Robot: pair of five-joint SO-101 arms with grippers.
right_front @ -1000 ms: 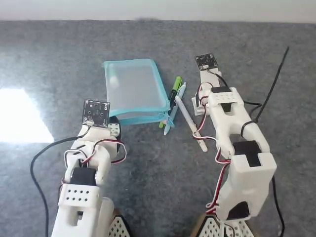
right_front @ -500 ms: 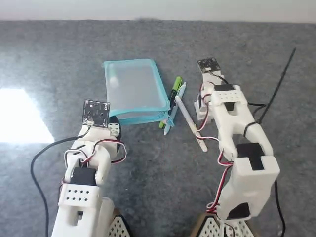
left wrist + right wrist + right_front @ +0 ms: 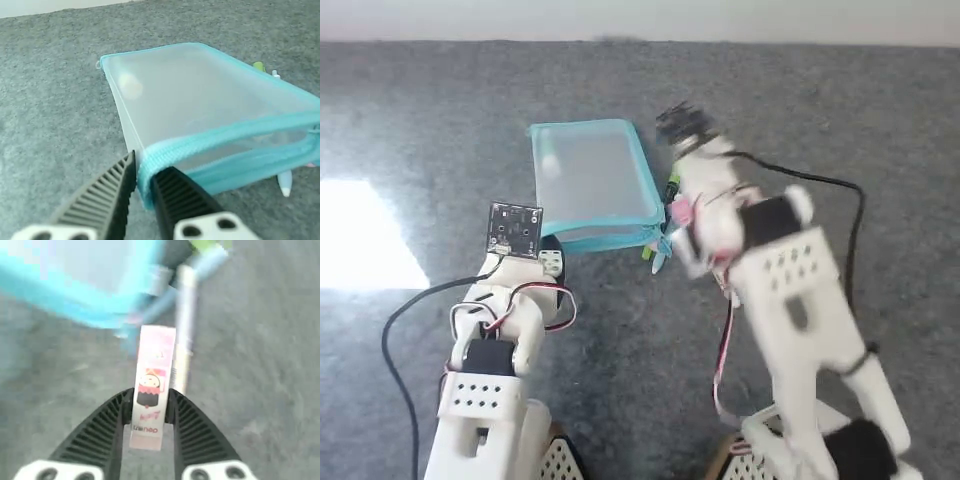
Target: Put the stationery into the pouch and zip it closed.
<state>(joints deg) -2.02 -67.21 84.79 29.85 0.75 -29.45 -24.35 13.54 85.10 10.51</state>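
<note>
A pink-and-white block (image 3: pixel 151 365) pinched in the right claw (image 3: pixel 148 396) carries a small cartoon figure with two short lines of print beneath it, between the fingertips

Grey table (image 3: pixel 420 100): teal pouch (image 3: pixel 592 180), pens (image 3: pixel 673 187) just beside it

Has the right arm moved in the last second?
Yes. The right gripper, holding the eraser, swung toward the pouch, over the pens.

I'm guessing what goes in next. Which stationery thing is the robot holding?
The pink-and-white eraser, clamped in the right end effector. The pens lie loose on the table beside the pouch.
</note>
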